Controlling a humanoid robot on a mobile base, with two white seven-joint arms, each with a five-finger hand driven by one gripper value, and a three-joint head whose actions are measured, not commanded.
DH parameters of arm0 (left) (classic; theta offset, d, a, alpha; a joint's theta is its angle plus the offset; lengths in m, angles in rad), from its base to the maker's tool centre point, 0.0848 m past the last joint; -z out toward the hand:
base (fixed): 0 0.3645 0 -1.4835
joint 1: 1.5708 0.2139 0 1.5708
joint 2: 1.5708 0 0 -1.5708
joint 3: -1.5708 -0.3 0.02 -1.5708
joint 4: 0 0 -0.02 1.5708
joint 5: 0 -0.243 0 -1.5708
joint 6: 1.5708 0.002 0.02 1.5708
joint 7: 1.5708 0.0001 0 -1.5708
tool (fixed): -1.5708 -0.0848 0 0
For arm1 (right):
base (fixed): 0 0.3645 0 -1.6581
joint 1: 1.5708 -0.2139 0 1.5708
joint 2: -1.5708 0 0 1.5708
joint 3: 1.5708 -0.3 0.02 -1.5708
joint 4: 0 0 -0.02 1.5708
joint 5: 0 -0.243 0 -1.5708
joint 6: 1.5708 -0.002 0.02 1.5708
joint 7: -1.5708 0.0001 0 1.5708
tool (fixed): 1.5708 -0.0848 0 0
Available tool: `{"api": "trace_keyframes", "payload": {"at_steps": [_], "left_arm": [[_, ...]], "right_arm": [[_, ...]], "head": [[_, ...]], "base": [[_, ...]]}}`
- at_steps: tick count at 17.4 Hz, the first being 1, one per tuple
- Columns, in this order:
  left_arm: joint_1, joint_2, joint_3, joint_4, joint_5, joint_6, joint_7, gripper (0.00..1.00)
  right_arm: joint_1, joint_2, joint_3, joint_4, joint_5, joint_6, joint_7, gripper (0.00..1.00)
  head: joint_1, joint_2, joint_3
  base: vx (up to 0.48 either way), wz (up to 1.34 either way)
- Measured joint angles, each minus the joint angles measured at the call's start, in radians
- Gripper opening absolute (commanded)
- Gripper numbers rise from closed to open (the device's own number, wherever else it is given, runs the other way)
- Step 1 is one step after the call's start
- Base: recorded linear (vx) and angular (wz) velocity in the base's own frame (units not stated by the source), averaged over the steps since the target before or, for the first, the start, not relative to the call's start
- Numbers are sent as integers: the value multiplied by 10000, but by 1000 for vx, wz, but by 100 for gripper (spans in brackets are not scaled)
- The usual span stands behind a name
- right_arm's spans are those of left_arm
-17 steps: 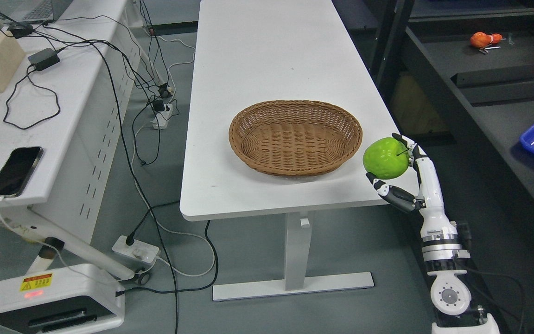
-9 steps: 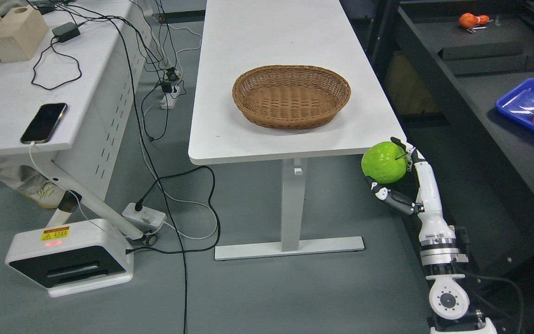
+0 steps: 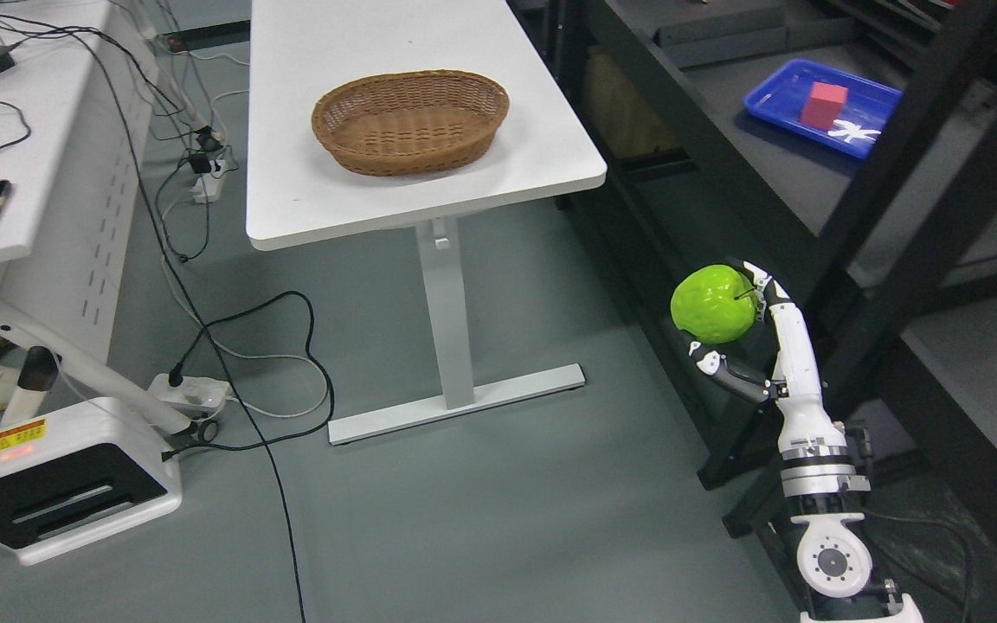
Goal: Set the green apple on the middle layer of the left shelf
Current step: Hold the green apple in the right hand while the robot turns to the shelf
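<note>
My right hand [image 3: 736,324] rises from the lower right, fingers curled around a bright green apple [image 3: 710,305] held in the air above the grey floor. The apple hangs just in front of the dark shelf unit [image 3: 723,186], beside one of its black uprights [image 3: 905,216]. A dark shelf layer [image 3: 749,156] runs behind and above the apple. My left arm does not show.
A white table [image 3: 395,199] with an empty wicker basket [image 3: 410,121] stands at upper middle. A blue tray [image 3: 823,108] holding a red block [image 3: 823,104] lies on the shelf. Cables, a power strip [image 3: 191,394] and a white device [image 3: 57,480] occupy the floor at left.
The whole picture has shifted: the camera has backed away and turned right, so the table slid up-left and the shelf grew. My right hand keeps its hold on the apple.
</note>
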Motion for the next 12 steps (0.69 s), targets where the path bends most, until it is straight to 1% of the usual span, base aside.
{"api": "trace_keyframes", "payload": {"at_steps": [2, 6, 12], "left_arm": [[0, 0, 0, 0, 0, 0, 0, 100], [0, 0, 0, 0, 0, 0, 0, 100], [-3, 0, 0, -2, 0, 0, 0, 100]], "right_arm": [[0, 5, 21, -4, 0, 0, 0, 0], [2, 13, 49, -9, -1, 0, 0, 0], [2, 17, 70, -14, -1, 0, -14, 0]], "head": [[0, 0, 0], [0, 0, 0], [0, 0, 0]], "base": [[-302, -564], [-214, -753], [-69, -913]]}}
